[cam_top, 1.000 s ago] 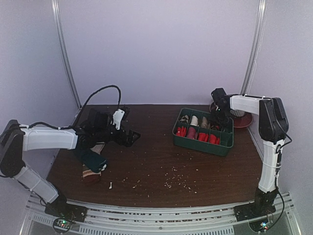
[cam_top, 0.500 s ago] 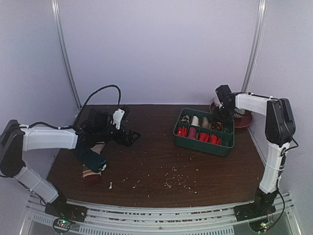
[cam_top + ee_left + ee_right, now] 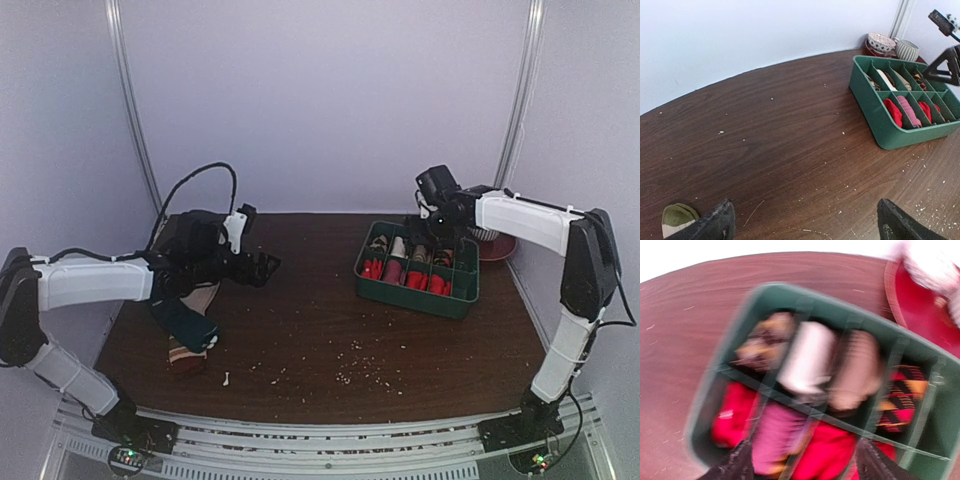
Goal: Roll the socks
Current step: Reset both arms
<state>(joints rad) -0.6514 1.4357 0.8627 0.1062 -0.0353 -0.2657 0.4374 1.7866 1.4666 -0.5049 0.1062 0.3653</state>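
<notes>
Both grippers stand apart and empty: the right gripper point(image 3: 802, 467) over the one green tray point(image 3: 785, 292), the left gripper point(image 3: 805, 227) above the table point(image 3: 790, 140). The tray holds at least seven rolled socks point(image 3: 855, 370), blurred. One black, red and orange argyle sock point(image 3: 900, 395) sits at the back, and three red socks point(image 3: 732, 420) are in front.

The argyle sock point(image 3: 900, 395), black with red and orange diamonds, sat bundled in a far-row compartment of the green tray point(image 3: 705, 405), beside a beige roll point(image 3: 856, 371). The bright red sock point(image 3: 826, 452) lay bunched in the near row, next to a pink roll point(image 3: 774, 436), its details blurred.
</notes>
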